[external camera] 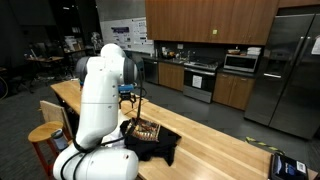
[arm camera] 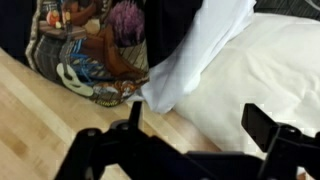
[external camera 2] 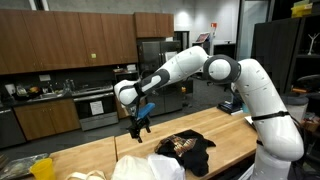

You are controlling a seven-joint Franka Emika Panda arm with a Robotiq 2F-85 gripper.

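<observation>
— Three cloths, as far as I can see from here. In an exterior view the black fabric T-shirt with a colourful print (external camera: 150,135) lies crumpled on the long light wooden counter (external camera: 220,150). The claw (external camera: 136,112) hangs well above the shirt's edge, close beside the bulky white robot arm (external camera: 100,95).

— And from across the room?

— In an exterior view the claw (external camera 2: 138,124) points down over the counter (external camera 2: 90,155), clear of the surface. The T-shirt (external camera 2: 190,148) sits off to one side of it. A rumpled white fabric sheet (external camera 2: 150,166) lies just beside the shirt, below the claw.

— Are the fingers together?

— Apart, with nothing held. The wrist view shows the claw (arm camera: 200,135) with its dark fingers (arm camera: 135,118) spread wide, and the white sheet (arm camera: 250,70) lies beneath and beyond them. A fold of it rests against the T-shirt (arm camera: 90,50), and bare counter (arm camera: 40,120) shows beside both.
</observation>
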